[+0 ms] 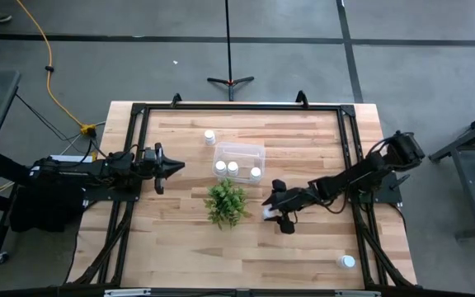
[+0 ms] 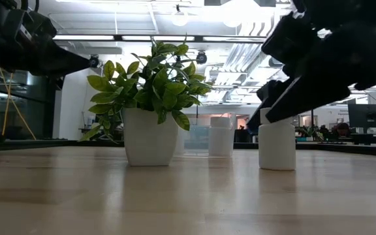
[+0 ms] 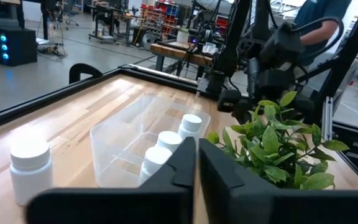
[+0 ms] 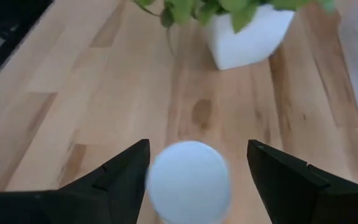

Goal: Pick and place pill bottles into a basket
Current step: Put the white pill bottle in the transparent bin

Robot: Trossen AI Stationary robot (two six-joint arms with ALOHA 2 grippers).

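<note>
A white pill bottle (image 1: 268,213) stands upright on its base on the table, right of the plant; it also shows in the low view (image 2: 277,147). My right gripper (image 4: 197,149) is open, coming down over it with one finger on each side of its cap (image 4: 188,180); one finger is close beside the cap, the other stands apart. The clear bin (image 1: 239,145) at the table's middle holds three bottles (image 1: 232,167). My left gripper (image 1: 176,165) is shut and empty, left of the bin.
A green plant in a white pot (image 1: 226,202) stands just left of my right gripper and near the bin. One loose bottle (image 1: 209,137) stands beyond the bin's far left corner, another (image 1: 347,261) near the table's near right corner. A black frame rims the table.
</note>
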